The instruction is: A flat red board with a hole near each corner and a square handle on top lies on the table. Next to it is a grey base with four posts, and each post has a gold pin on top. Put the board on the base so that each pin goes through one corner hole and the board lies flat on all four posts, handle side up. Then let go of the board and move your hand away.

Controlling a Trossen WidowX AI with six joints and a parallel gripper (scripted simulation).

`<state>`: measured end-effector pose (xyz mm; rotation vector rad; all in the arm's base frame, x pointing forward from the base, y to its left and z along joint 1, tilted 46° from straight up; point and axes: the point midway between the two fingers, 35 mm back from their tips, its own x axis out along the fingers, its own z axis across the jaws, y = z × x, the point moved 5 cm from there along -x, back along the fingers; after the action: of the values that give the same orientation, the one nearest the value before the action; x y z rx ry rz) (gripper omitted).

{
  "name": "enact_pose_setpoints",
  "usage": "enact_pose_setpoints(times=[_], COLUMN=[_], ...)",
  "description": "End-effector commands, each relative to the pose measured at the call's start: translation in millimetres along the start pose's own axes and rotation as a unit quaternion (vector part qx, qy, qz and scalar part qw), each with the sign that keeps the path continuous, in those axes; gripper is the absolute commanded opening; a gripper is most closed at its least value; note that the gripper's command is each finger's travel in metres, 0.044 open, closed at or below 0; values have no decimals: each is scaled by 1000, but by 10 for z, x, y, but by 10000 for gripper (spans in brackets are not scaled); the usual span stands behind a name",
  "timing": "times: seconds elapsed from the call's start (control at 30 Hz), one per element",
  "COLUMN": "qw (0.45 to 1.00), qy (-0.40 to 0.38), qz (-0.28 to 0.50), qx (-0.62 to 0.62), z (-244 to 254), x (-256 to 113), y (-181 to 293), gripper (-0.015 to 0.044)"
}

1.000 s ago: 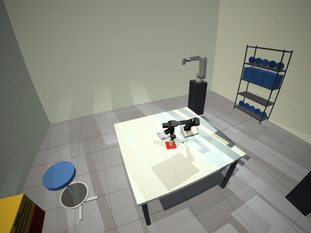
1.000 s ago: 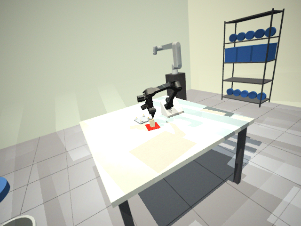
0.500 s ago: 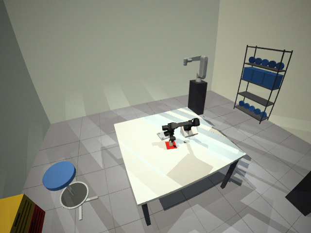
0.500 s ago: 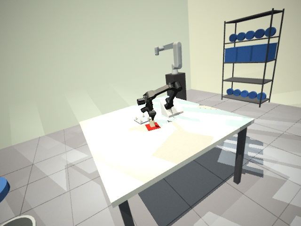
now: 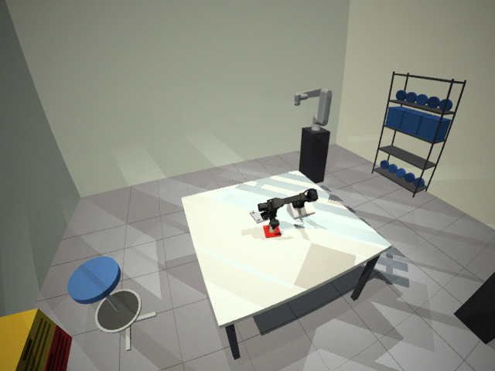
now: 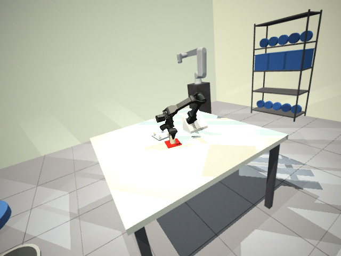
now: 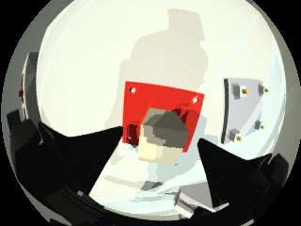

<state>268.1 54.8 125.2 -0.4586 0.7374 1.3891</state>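
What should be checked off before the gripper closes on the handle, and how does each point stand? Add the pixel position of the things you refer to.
- Gripper [image 5: 273,228] [image 6: 172,138] [image 7: 162,137] open, nothing held: ok
- Board [image 5: 267,234] [image 6: 168,144] [image 7: 160,96] flat on the table, handle [image 6: 172,140] [image 7: 162,141] up: ok
- Handle between the open fingers, deep enough to grip: cannot tell
- All four corner holes in sight: not ok, the wrist view shows three
- Base [image 5: 255,216] [image 6: 158,139] [image 7: 245,110] beside the board, four pins showing: ok

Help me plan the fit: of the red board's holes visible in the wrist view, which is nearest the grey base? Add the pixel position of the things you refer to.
The upper-right hole [image 7: 196,100]; the other two visible, upper-left and lower-left, sit along the edge farther from it.
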Motion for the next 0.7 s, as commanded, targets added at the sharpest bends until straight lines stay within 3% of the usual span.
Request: enact_pose_setpoints(times=[0.0, 0.57, 0.67], qw=[1000, 1000, 1000], qy=[-2, -4, -4], qz=[3, 4, 4], qx=[2, 2, 2], z=[4, 9, 9], x=[69, 309, 309], y=[11, 35, 35], gripper=[440, 440, 361])
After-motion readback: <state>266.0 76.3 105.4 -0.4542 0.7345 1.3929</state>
